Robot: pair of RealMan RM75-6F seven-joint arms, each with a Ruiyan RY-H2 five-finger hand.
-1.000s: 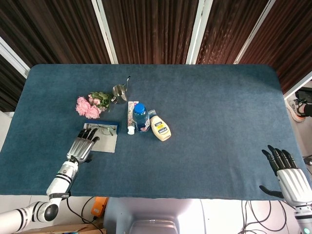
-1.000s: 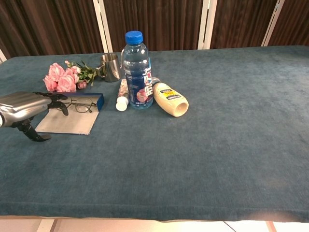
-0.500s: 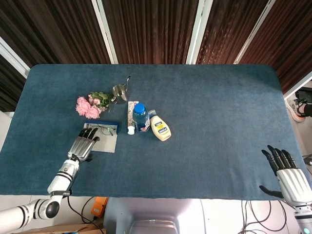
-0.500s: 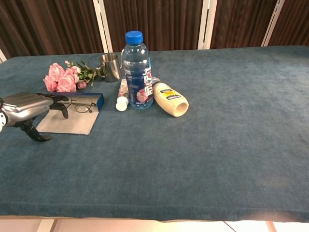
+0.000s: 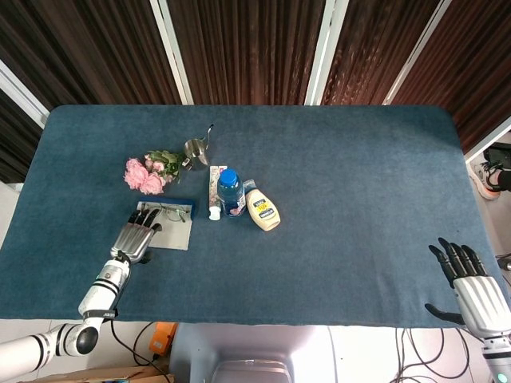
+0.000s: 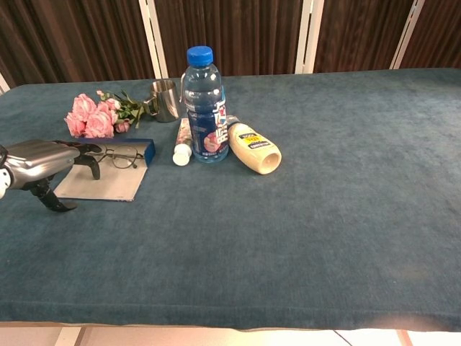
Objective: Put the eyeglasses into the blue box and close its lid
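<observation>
- The left hand (image 6: pixel 45 163) sits at the left edge of the chest view, fingers extended toward the eyeglasses (image 6: pixel 121 156), thumb hooked down to the table (image 5: pixel 335 175). It grips nothing that is visible; whether a fingertip touches the frame cannot be told.
- In the head view the left hand (image 5: pixel 137 236) lies in the lower left of the frame, its fingers over the left part of the open lid (image 5: pixel 169 234).
- The eyeglasses lie folded in the blue box (image 6: pixel 141 149), lenses toward the middle of the picture. Whether they sit fully within the tray cannot be told.
- The lid (image 6: pixel 104 184) lies flat and open toward the bottom of the frame, grey lining up.
- The right hand (image 5: pixel 471 286) shows only in the head view, lower right corner, above the table's near right corner, fingers spread, holding nothing.
- Judged progress: step 1, placing the eyeglasses, appears done or close to done; step 2, closing the lid, is not yet done.
- Judged next need: the lid must swing up and over the tray without catching the temple arms.
- Nearby clutter, upper left of centre: pink flowers (image 6: pixel 92 118), a metal cup (image 6: pixel 165 99), a water bottle (image 6: pixel 204 108), a small tube (image 6: pixel 181 143) and a squeeze bottle (image 6: pixel 253 148) lying on its side.
</observation>
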